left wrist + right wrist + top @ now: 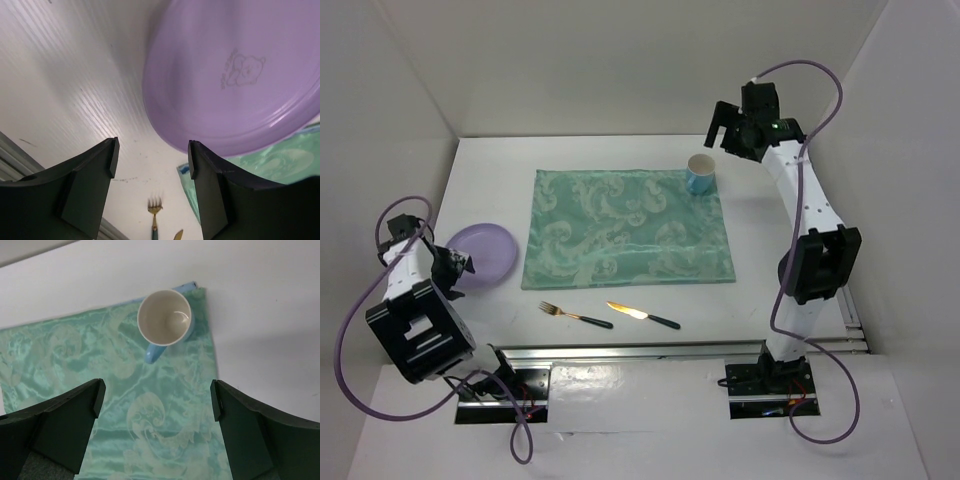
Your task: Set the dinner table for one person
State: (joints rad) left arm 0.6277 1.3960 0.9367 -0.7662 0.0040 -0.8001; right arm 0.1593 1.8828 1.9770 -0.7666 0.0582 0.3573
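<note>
On the white dinner table [490,180] lies a teal patterned cloth [625,228], with a blue mug [700,175] upright on its far right corner. A purple plate [480,252] rests left of the cloth. A gold fork [575,315] and knife [642,315] lie near the front rail. My left gripper [153,157] is open at the plate's [235,75] near rim, which reaches between its fingertips. Above the cloth [150,430], my right gripper [157,400] hangs open and empty. The mug [165,317] stands beyond its fingertips.
White walls close in the table at the back and both sides. A metal rail [660,350] runs along the front edge by the arm bases. In the left wrist view the fork [154,212] and the cloth's corner [280,165] show past the fingers.
</note>
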